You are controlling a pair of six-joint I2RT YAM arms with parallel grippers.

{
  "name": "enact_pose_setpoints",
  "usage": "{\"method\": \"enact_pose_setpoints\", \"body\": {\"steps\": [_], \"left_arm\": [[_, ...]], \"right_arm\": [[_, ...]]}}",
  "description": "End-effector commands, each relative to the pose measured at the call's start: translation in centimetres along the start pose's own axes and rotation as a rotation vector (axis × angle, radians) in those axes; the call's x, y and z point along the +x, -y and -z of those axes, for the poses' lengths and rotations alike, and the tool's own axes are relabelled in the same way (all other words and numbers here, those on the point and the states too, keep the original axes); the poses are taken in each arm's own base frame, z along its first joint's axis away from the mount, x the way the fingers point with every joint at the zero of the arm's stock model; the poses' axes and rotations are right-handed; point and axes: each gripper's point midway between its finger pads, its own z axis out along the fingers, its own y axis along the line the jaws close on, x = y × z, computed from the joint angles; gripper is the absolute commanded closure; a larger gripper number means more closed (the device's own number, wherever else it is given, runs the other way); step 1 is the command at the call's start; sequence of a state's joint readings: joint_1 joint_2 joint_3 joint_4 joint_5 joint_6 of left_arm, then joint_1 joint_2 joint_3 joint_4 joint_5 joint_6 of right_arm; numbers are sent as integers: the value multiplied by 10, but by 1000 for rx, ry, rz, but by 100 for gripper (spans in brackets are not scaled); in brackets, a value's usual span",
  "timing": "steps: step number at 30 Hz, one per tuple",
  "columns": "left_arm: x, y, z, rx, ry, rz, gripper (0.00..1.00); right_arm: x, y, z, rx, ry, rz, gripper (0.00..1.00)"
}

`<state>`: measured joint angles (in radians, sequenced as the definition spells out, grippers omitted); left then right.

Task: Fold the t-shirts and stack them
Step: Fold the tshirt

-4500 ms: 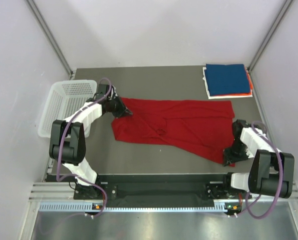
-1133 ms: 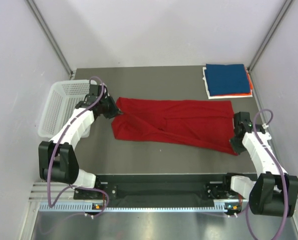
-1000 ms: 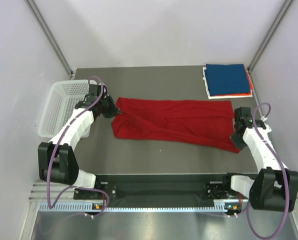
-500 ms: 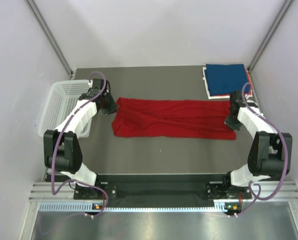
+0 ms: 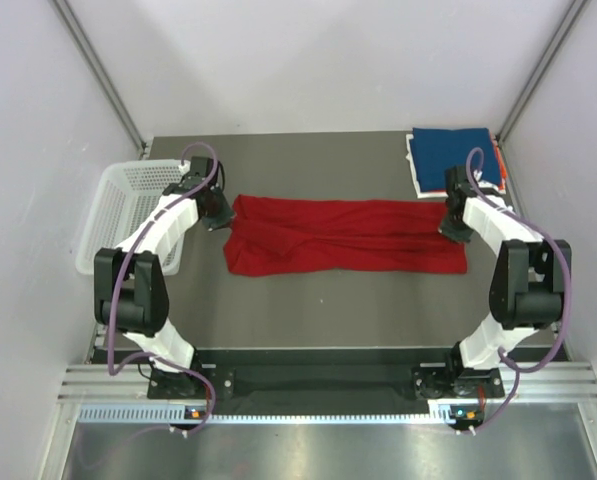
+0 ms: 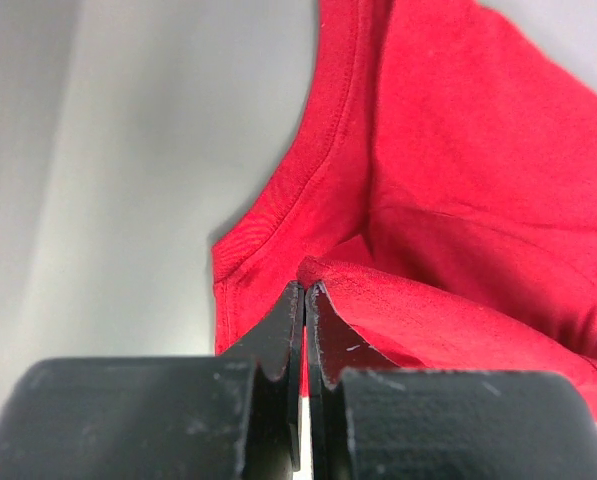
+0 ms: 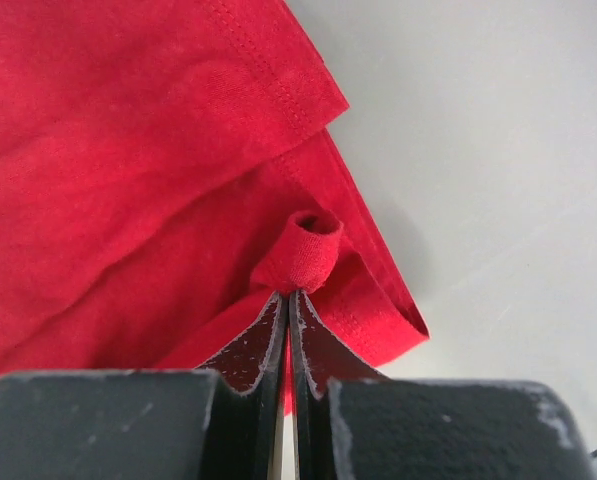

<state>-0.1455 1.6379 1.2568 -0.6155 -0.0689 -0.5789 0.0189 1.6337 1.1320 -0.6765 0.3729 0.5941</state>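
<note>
Where the red t-shirt (image 5: 343, 235) lies: across the middle of the bench (image 5: 318, 300), drawn out into a long, wrinkled band that is doubled lengthwise, with its near-left corner sagging toward me.
My left end effector (image 6: 305, 290): clamped tight on a fold at the shirt's left end, just beside the seamed edge, with barely a sliver between the fingers.
My right end effector (image 7: 286, 296): clamped tight on the right end, with a small curl of red cloth bunched at the fingertips, close to the stitched hem.
Step in hand: I judge that I am holding both ends to settle the lengthwise fold. The crosswise folds and the stacking are not yet done.
Stack: dark blue t-shirt (image 5: 456, 158) on top, with an orange t-shirt (image 5: 478, 189) and a white t-shirt (image 5: 414, 175) showing only as edges beneath it. It sits at the far right corner, just beyond my right end effector.
Basket (image 5: 128, 205): white mesh, at the bench's left edge, beside my left arm.
Risk, grip: my right pinch holds only that little curl. A harder pull could slip it free and drop that end crooked.
Risk, layers: I cannot tell whether each pinch holds every layer. If one misses a layer, the fold may fall open on lifting.
Risk, neighbours: my right arm is close to the stack, so a swing outward could knock it askew. My left forearm could likewise catch the basket.
</note>
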Motion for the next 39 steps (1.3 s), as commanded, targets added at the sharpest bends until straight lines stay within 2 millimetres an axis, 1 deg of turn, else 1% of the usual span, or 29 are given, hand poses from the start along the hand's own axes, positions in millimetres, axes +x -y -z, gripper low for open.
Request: {"method": "enact_pose_setpoints", "body": {"steps": [1,6,10,14,18,20,22,23,24,25,26,27,28,29,31,32,33,34,35,36,37,38,39], "left_arm": [[-13,0,-2,-11,26,-11,100],[-12,0,-9,-16,14,-14,100],[-12,5,-11,6,13,-15,100],[-18,6,-13,3,28,-23,100],[-17,8,-20,2,9,-29,100],[-23,10,-21,0,19,-32,100],[-25,8,-27,-20,11,-43,99],[-32,12,-26,-17,24,-47,98],[-31,10,-33,-35,10,-50,91],[-30,9,-33,-49,-7,-55,87],[-40,14,-31,-43,9,-55,82],[-42,14,-33,-51,7,-57,71],[-44,14,-31,-59,8,-65,66],[-54,18,-27,-54,29,-67,62],[-59,17,-18,-67,37,-79,57],[-66,21,-8,-57,57,-79,57],[-67,21,-3,-57,61,-82,56],[-62,18,0,-63,58,-89,54],[-62,19,14,-46,82,-92,53],[-57,21,18,-30,84,-97,53],[-40,20,14,-20,63,-115,53],[-35,25,26,22,72,-114,53],[-26,28,28,44,62,-122,53]], "right_arm": [[-11,-4,-6,32,24,8,100],[-8,-1,-13,73,-3,3,100],[-7,-3,-15,77,-17,3,100],[-9,-4,-20,82,-24,5,100],[-7,-3,-21,87,-40,2,100],[-8,-3,-22,86,-37,-7,100],[-11,-5,-22,73,-30,-14,100],[-14,-9,-22,64,-28,-16,100],[-17,-11,-21,54,-25,-12,98],[-24,-16,-16,37,-20,-13,96],[-26,-17,-14,34,-19,-12,93],[-30,-18,-12,32,-15,-15,86],[-37,-8,-11,45,-26,-46,82],[-40,-5,-9,44,-22,-64,78],[-40,-3,-6,28,-39,-83,73],[-38,0,-4,28,-54,-87,70],[-35,0,-3,27,-63,-85,66],[-29,1,-4,26,-83,-83,65],[-25,2,-3,22,-95,-87,64],[-20,1,-3,13,-106,-89,63],[-5,2,-5,2,-147,-84,63],[-1,2,-5,-4,-158,-90,63],[5,4,-6,0,-176,-93,62]]}}
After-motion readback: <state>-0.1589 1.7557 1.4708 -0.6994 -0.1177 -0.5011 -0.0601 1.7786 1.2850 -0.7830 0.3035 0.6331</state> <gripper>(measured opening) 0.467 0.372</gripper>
